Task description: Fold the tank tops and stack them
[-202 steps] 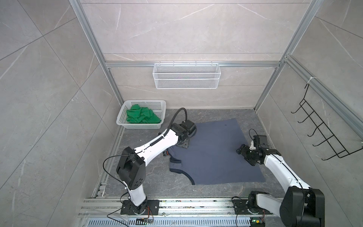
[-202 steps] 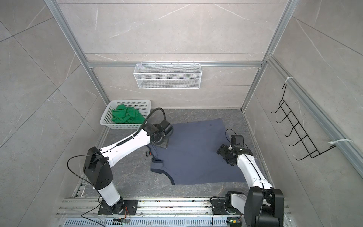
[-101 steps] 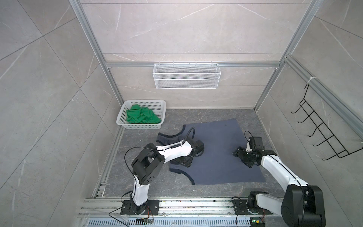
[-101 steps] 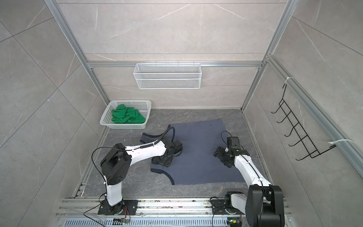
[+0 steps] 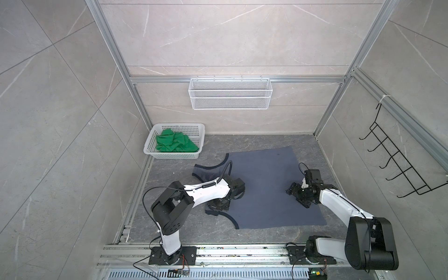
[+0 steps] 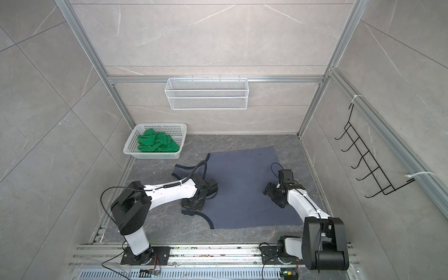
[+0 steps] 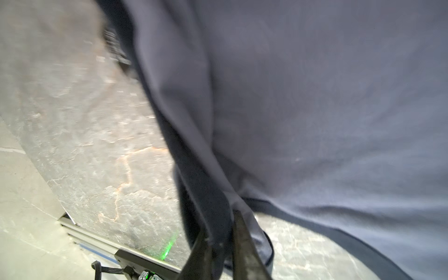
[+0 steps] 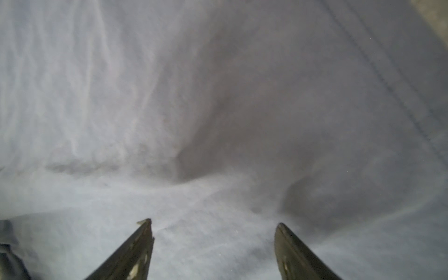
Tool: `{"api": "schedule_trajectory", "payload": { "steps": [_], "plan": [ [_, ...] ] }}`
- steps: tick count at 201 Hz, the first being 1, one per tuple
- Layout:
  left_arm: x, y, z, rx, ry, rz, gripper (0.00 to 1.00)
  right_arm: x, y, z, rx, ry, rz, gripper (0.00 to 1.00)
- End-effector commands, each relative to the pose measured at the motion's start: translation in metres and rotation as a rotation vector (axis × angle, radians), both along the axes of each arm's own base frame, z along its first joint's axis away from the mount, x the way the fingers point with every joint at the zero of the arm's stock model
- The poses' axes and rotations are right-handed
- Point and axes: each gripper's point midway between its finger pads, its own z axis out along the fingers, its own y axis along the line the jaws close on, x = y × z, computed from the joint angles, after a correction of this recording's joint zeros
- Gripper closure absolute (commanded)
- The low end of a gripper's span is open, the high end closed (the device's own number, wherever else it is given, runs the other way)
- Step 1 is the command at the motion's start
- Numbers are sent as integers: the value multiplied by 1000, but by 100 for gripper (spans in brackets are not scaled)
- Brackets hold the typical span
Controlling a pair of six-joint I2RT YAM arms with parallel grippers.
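Robotics lab test cell, not a home: aluminium frame posts (image 5: 113, 48) boxing in grey tile-look panels (image 5: 230, 36) (real stone or print, can't tell), a slotted rail (image 5: 242, 253) with bolted arm bases (image 5: 169, 258) on the near side of the left gripper (image 5: 218, 206), a wire basket (image 5: 230, 97) hung well beyond it, a black hook rack (image 5: 400, 156) off to its right.

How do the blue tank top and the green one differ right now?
The blue tank top lies spread on the table; the green tank top sits crumpled in the basket. The blue is larger with dark trim; the green is plain. The left gripper pinches the blue's edge; nothing touches the green. Neither is folded.
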Motion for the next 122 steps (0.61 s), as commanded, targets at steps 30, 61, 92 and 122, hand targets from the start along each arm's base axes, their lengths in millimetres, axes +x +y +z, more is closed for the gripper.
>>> {"api": "schedule_trajectory", "payload": {
  "steps": [30, 61, 92, 122],
  "plan": [
    [0, 84, 51, -145, -188, 273, 89, -3, -16, -21, -77, 108, -40, 20],
    [-12, 123, 53, -329, -291, 494, 81, 2, -21, -19, -78, 104, -66, 19],
    [-17, 144, 64, -358, -372, 621, 33, 3, -21, -13, -77, 89, -67, 19],
    [-2, 149, 92, -372, -491, 594, 27, 3, -24, 0, -99, 59, -63, 19]
  ]
}}
